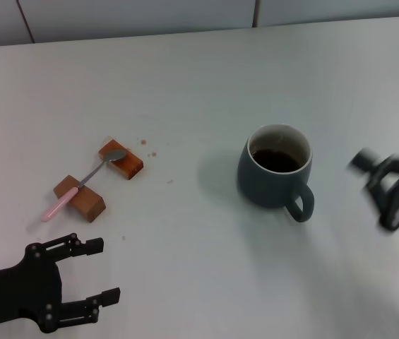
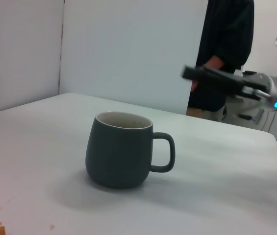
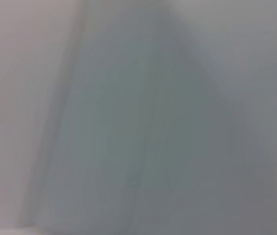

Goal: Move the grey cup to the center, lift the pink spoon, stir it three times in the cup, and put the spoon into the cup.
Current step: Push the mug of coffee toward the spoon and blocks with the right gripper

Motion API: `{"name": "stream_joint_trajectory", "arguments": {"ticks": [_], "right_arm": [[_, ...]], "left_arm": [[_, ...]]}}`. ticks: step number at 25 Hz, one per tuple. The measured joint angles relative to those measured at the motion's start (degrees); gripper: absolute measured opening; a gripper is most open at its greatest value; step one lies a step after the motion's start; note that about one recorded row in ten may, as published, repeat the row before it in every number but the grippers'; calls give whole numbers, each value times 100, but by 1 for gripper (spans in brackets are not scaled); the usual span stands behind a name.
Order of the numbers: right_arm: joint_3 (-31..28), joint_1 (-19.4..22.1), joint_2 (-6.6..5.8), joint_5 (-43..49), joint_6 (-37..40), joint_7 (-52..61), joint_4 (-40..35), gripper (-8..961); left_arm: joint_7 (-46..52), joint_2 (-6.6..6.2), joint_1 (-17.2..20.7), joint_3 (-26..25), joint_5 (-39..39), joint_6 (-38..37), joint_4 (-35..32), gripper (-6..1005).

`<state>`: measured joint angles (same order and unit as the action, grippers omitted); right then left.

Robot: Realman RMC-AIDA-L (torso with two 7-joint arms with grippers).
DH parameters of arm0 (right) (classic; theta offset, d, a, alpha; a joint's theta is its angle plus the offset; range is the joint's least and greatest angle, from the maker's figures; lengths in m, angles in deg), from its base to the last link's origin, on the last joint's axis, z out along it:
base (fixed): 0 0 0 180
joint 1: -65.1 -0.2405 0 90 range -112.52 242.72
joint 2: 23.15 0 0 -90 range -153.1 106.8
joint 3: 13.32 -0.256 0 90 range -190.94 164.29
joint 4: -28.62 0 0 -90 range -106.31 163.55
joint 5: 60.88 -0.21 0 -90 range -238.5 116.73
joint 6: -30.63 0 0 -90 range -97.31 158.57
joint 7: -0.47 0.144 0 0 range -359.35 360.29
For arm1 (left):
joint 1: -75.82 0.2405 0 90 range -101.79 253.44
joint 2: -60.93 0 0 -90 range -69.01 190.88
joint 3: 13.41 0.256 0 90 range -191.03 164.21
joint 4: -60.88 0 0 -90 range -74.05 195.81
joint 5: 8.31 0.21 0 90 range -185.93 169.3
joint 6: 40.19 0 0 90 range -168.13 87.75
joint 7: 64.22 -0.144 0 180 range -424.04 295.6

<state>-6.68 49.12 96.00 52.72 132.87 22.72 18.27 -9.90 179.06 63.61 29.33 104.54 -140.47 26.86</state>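
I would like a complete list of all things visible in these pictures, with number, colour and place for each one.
grey cup: 1, dark blue-grey with white inside, right of the table's centre, upright, holds dark brown liquid, handle toward the robot's right.
pink spoon: 1, silver bowl, pale pink handle, lying across the two blocks on the left.
wooden blocks: 2, brown, left part of the table, under the spoon.
crumbs: a few, brown, beside the blocks.
table: 1, white.
person: 1, dark clothes, standing beyond the table's right end.
left gripper: 1, black, open, near left.
right gripper: 1, black, blurred, right of the cup.
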Motion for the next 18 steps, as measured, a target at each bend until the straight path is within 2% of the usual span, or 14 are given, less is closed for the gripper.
{"name": "stream_joint_trajectory", "arguments": {"ticks": [2,3,4,6,7,8,12,18], "right_arm": [[-830,38,9,-292,-308,-451,261,-1],[-830,38,9,-292,-308,-451,261,-1],[-1038,-50,2,-359,-714,-506,332,-1],[-1056,-106,-3,-359,-946,-504,337,-1],[-1032,-271,-8,-301,-1467,-480,333,-1],[-1032,-271,-8,-301,-1467,-480,333,-1],[-1024,-664,4,149,-2572,-521,407,-1],[-1024,-886,11,405,-2968,-608,577,0]], "left_arm": [[0,0,0,5,-2,0,0,776],[0,0,0,5,-2,0,0,776],[-1,0,0,9,-8,-4,0,775],[-1,0,0,6,-9,-10,0,774],[7,-1,0,-1,-11,-20,0,774],[7,-1,0,-1,-11,-20,0,773],[28,0,-4,-22,-29,-26,0,772],[38,0,-34,-53,-30,-69,0,769]]}}
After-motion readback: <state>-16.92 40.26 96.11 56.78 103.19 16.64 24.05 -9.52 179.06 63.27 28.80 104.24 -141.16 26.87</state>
